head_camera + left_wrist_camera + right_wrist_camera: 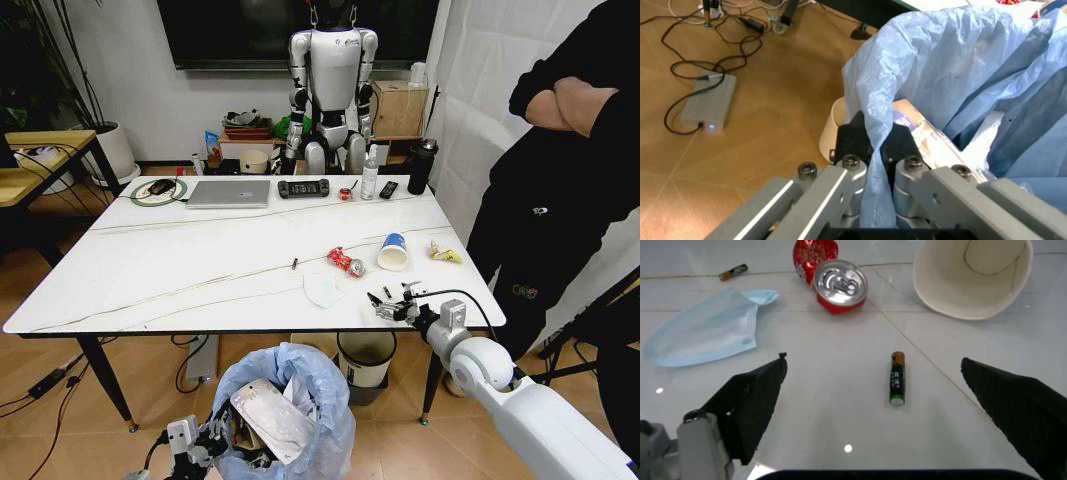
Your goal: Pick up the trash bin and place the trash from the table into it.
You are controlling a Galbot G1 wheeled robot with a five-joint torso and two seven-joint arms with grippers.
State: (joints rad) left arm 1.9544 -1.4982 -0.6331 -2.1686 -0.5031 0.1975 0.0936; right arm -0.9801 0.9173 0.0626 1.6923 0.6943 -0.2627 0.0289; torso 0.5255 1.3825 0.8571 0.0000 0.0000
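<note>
The trash bin, lined with a crinkly light-blue bag, hangs below the table's front edge. My left gripper is shut on its bag-covered rim; a flattened carton lies inside. My right gripper hovers open over the table's front right. Between its fingers lies a small battery. Beyond it are a crushed red can, a blue-and-white paper cup, a face mask and a yellow wrapper.
A laptop, controller, bottle and black flask line the table's far side. A cream bin stands under the table. A person stands at the right. Cables and a power brick lie on the floor.
</note>
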